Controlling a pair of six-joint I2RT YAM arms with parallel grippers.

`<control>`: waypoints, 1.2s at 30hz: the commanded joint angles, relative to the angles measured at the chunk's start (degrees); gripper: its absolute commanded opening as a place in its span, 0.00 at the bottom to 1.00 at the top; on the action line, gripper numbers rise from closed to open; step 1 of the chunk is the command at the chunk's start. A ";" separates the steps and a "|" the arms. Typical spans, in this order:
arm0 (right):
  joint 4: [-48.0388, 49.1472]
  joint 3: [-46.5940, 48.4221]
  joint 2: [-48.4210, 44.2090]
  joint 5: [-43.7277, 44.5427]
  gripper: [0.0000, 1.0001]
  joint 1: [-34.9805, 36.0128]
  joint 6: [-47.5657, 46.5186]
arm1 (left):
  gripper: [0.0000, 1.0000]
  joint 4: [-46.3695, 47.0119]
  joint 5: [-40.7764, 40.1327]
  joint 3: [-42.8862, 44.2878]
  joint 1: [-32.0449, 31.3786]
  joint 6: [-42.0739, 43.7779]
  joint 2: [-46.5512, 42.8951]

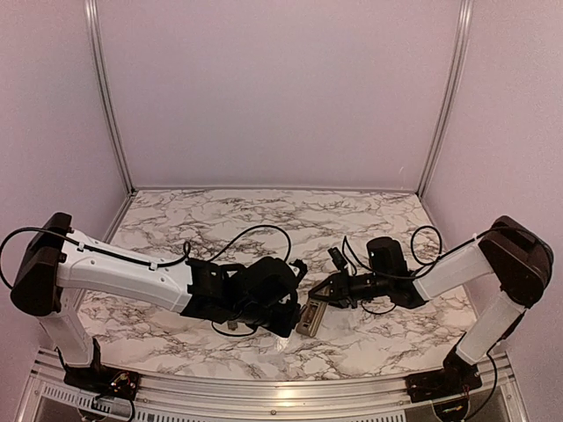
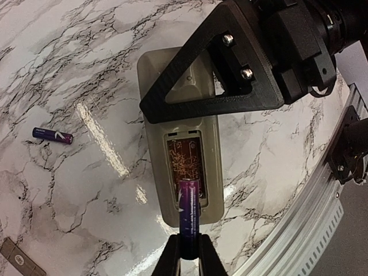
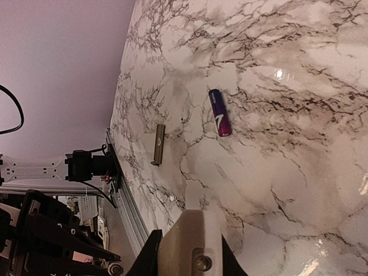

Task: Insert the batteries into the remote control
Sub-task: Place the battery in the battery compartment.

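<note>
Now seating battery (image 2: 190, 210)
Left end effector (image 2: 188, 242) pinches it; right end effector (image 3: 188, 241) clamps remote control (image 2: 213, 154) (probably light, slick: grip sides).

Dim, pinkish light. Overhead glare streaks the glossy table (image 2: 98, 135) left of the remote control (image 2: 213, 149); the top view bows at its edges.
</note>
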 commanded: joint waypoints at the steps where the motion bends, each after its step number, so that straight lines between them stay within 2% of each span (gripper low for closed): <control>1: 2.31 -0.21 -1.01 1.40 0.00 1.19 2.59 | 0.00 -0.27 1.72 3.05 -0.26 -0.41 2.86; 19: 8.36 -3.47 -2.63 2.60 0.00 2.11 9.49 | 0.00 -8.33 0.27 8.42 0.88 -5.01 9.68; 36: 12.00 -4.77 -2.55 3.13 0.00 4.15 14.00 | 0.01 -11.67 -3.06 10.80 1.81 -7.95 11.75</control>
